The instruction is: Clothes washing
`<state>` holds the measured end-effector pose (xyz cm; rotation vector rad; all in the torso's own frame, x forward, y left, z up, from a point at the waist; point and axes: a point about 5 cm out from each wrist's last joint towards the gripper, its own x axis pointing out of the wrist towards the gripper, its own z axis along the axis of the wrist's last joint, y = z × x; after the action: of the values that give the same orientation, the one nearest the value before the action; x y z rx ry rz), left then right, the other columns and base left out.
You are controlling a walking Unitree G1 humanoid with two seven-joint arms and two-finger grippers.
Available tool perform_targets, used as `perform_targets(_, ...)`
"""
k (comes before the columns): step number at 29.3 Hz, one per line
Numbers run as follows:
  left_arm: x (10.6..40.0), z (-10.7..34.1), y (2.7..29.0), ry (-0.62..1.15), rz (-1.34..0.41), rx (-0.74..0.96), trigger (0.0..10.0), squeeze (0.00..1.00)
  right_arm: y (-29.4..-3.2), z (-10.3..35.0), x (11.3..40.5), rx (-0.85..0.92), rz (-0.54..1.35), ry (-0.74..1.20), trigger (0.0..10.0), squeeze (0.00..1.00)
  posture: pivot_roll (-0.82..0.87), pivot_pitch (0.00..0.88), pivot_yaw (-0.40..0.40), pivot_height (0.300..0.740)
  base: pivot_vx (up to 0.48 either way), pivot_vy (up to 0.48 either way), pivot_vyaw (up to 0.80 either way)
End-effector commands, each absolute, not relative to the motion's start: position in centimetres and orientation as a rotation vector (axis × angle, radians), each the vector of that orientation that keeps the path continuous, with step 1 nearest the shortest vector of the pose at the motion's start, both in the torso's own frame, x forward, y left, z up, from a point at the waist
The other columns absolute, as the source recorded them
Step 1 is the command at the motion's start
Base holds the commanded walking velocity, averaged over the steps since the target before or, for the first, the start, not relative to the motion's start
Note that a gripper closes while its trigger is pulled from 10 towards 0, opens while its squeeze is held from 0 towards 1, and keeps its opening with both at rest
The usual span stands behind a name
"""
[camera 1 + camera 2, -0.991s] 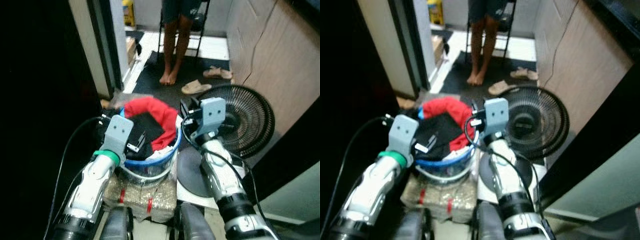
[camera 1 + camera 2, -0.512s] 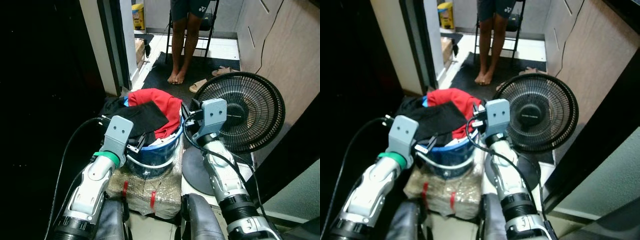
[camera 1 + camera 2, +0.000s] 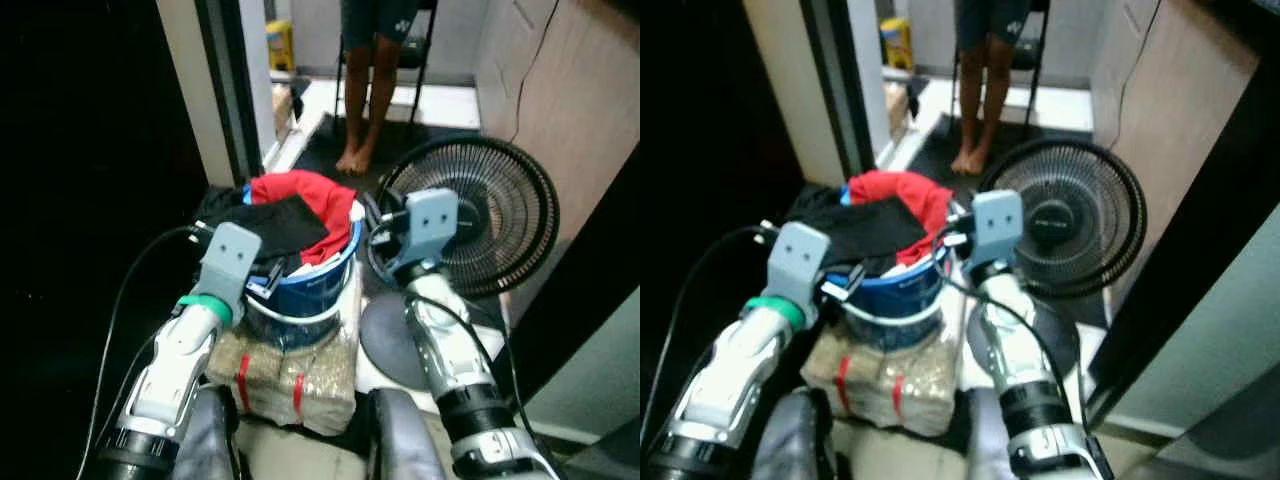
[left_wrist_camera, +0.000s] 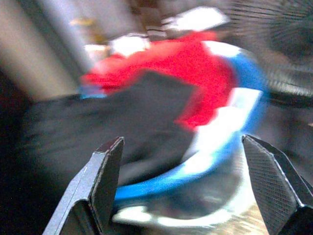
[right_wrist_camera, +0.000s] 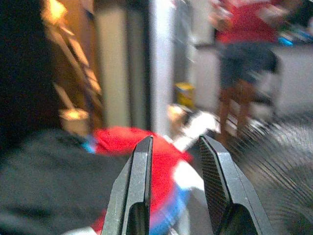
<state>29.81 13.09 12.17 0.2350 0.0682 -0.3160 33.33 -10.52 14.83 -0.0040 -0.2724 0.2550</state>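
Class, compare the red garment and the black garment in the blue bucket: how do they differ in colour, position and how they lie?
The red garment is bright red; the black garment is dark. The red one is heaped at the far side of the blue bucket, staying inside the rim on the fan's side; the black one lies flatter, nearer the robot, draping over the rim on the robot's left. Both are piled above the rim.
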Motion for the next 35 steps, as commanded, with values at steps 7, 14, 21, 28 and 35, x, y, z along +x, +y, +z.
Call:
perform_targets(7, 30.1, 12.4, 13.3, 0.069, -0.312, 0.254, 10.0, 0.00, -10.5, 15.2, 33.5, 0.009, 0.251, -0.276, 10.0, 0.00, -0.01, 0.000, 0.045, 0.455, 0.000, 0.000, 0.00)
perform_targets(14, 30.1, 12.4, 13.3, 0.069, -0.311, 0.254, 10.0, 0.00, -10.5, 15.1, 33.4, 0.010, 0.252, -0.275, 10.0, 0.00, -0.01, 0.000, 0.045, 0.435, 0.000, 0.000, 0.00)
perform_targets(21, 30.3, 13.0, 13.1, 0.056, -0.307, 0.245, 10.0, 0.00, -10.5, 15.4, 33.4, 0.012, 0.255, -0.280, 10.0, 0.00, -0.01, 0.000, 0.044, 0.410, 0.000, 0.000, 0.00)
perform_targets(28, 32.6, 15.6, 14.9, 0.040, -0.181, 0.185, 10.0, 0.00, -10.3, 15.9, 33.6, 0.021, 0.271, -0.298, 10.0, 0.00, -0.02, 0.000, 0.037, 0.395, 0.000, 0.000, 0.00)
perform_targets(35, 35.1, 20.8, 16.1, -0.073, -0.131, 0.125, 10.0, 0.00, -10.1, 16.0, 33.8, 0.019, 0.288, -0.296, 10.0, 0.00, -0.01, 0.000, 0.030, 0.395, 0.000, 0.000, 0.00)
